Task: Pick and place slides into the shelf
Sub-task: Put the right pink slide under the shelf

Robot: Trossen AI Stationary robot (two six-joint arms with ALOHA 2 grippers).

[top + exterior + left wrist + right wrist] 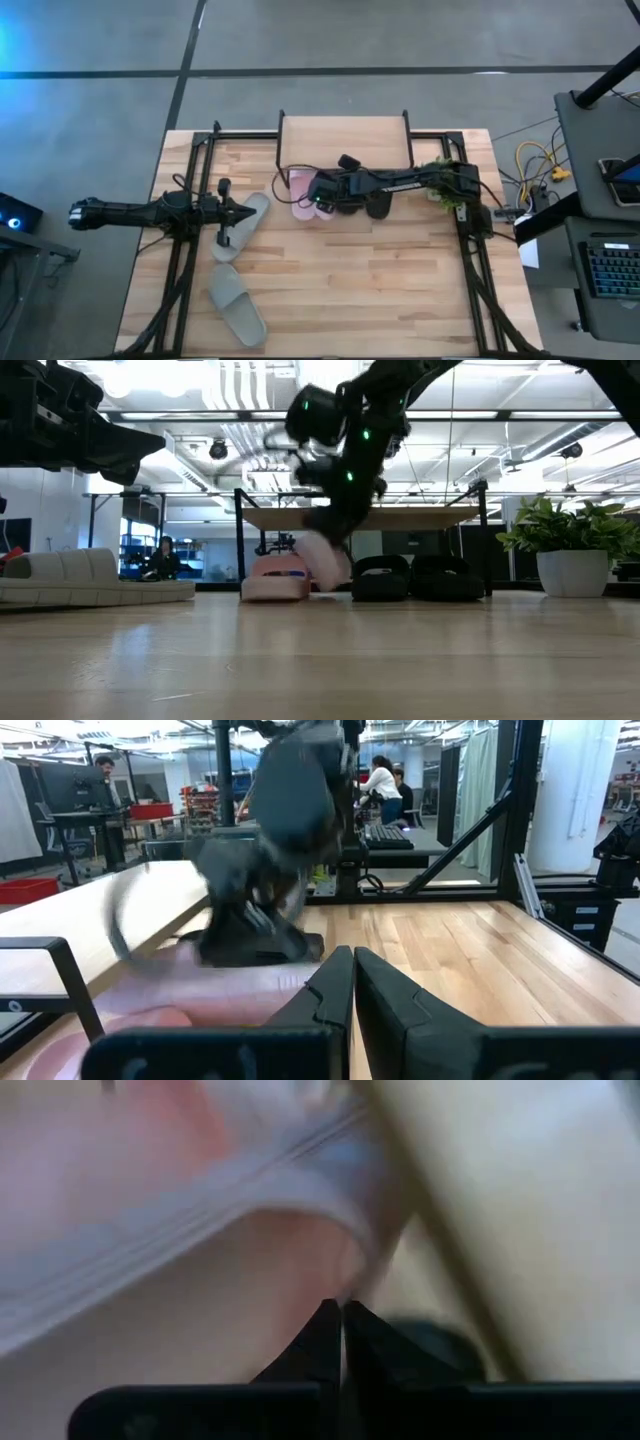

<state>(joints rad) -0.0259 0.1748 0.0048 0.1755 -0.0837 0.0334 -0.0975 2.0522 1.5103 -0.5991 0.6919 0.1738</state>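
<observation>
right gripper (312, 203): in the high view its fingertips are hidden against the pink slide (303, 188) below; in the right wrist view the fingers (322, 1342) meet at a pink edge, and the view is too close and blurred to show a grip.
black slides (412, 577): under the shelf (400, 517); the right arm (400, 181) covers most of them from above.
shelf top: hides whatever lies beneath it in the high view.
left gripper (352, 982): tips only, the body cut off at the picture's bottom edge.
right arm in left wrist view: smeared dark shape, details unreadable.
people (384, 782) far behind the table: too small to tell more.
</observation>
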